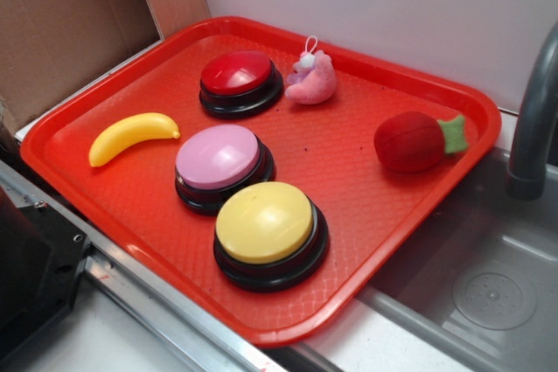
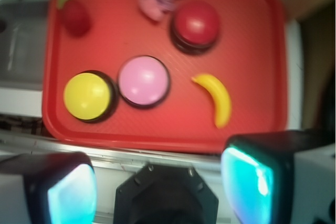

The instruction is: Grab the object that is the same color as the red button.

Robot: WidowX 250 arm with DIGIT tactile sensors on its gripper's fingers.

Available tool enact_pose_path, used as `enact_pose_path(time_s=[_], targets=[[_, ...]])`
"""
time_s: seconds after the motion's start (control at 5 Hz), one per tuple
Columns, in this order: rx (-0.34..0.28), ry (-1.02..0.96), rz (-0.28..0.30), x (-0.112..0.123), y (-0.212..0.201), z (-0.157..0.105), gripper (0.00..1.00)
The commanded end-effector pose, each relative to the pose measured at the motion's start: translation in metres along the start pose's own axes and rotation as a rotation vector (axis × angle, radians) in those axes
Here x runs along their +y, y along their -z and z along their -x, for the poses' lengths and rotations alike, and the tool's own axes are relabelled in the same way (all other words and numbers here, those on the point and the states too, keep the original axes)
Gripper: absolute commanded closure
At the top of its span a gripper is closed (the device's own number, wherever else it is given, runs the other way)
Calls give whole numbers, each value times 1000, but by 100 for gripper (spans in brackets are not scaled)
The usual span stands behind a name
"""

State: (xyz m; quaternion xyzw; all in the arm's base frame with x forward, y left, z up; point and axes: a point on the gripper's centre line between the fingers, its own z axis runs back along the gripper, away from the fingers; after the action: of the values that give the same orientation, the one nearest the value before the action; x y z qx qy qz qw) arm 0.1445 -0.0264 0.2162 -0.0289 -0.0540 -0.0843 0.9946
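Observation:
The red plush fruit [image 1: 410, 141] with a green leaf lies near the right edge of the red tray [image 1: 122, 180]; in the wrist view the fruit [image 2: 75, 17] is at the tray's far left corner. The red button [image 1: 237, 74] [image 2: 197, 23] stands at the tray's back, next to a pink plush toy [image 1: 312, 80]. My gripper [image 2: 159, 187] is open, high up and outside the tray's near edge, over the black robot base [image 2: 167, 195]. Its two pads [image 2: 71, 192] stand wide apart with nothing between them. In the exterior view the gripper does not show.
On the tray there are also a pink button [image 1: 218, 158], a yellow button [image 1: 264, 222] and a yellow banana [image 1: 131, 135]. A grey sink [image 1: 488, 276] with a faucet [image 1: 534, 119] lies to the right. A cardboard wall [image 1: 61, 32] stands behind on the left.

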Motion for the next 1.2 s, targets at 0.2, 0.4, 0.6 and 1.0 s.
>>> enact_pose_path(time_s=[0.2, 0.4, 0.6, 1.0], targets=[[-151, 287, -55, -66, 90, -102, 0], [-112, 322, 19, -91, 122, -121, 0], [-106, 343, -12, -106, 144, -137, 0], [-28, 404, 21, -119, 182, -160, 0]])
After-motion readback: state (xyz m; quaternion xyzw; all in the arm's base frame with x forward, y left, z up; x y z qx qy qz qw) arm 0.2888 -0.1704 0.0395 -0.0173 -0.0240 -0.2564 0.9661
